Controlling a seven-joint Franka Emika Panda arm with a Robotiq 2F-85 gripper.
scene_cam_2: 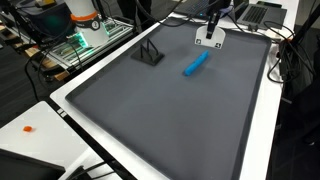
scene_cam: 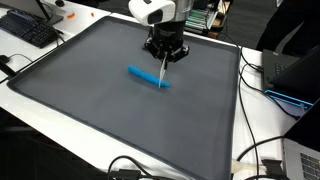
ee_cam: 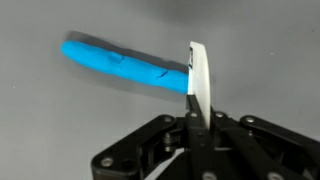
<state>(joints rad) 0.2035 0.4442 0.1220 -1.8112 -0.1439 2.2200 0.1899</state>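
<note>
**Single arm at work over the matted desk.** End effector (scene_cam: 165,56) with jaws pressed together, pinching a white strip (ee_cam: 197,75) by its upper part. Strip near upright, lower end still above the blue roll (scene_cam: 149,75).

Blue roll flat on the grey mat (scene_cam: 90,110) of the desk (scene_cam: 240,110), in the half nearer the arm's base. Well apart from every edge and corner, long axis slanted to the mat's edges.

In the wrist view, strip seen edge-on across one end of the roll, held above it, not touching.

Elsewhere: black stand (scene_cam_2: 150,52) on the mat near the middle of one edge, well apart from the roll. Keyboard (scene_cam: 30,30) off the mat, near a corner of the desk.

**Handling, as a judgement from these views:**
- Keep the pinch firm, a thin strip being likely to pivot between the pads under any side load.
- Hold the strip square to the roll's long axis and upright, not leaning.
- Load straight down along the strip rather than sideways, to avoid skidding or rolling the free-lying piece toward an edge.
- Move slowly, checking the wrist view for slip of the strip in the grip.
- Ease off before hard contact with the mat, to spare the strip from bending.
</note>
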